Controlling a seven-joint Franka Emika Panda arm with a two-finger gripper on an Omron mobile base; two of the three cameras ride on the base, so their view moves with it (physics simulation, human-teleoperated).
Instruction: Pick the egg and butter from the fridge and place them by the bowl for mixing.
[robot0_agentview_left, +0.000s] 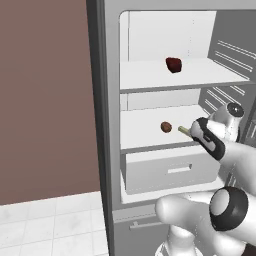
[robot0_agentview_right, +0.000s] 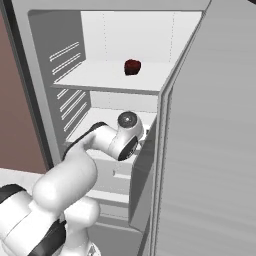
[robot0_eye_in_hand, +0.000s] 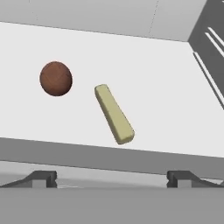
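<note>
- Nearest the hand camera, the fingers (robot0_eye_in_hand: 112, 177) stand spread wide, nothing between them; they sit just outside the front lip of the middle shelf (robot0_eye_in_hand: 175, 109) of the fridge (robot0_agentview_left: 112, 150), presumably lined up for a reach in.
- Next in, the butter (robot0_eye_in_hand: 114, 113) lies flat near the shelf's front edge, angled, roughly centred between the tips: likely the first pick.
- Egg (robot0_eye_in_hand: 56, 78) sits left of the butter and a little deeper, close but not touching.
- Farther up, a lumpy dark red item (robot0_agentview_left: 173, 64) rests on the top shelf; not a target.
</note>
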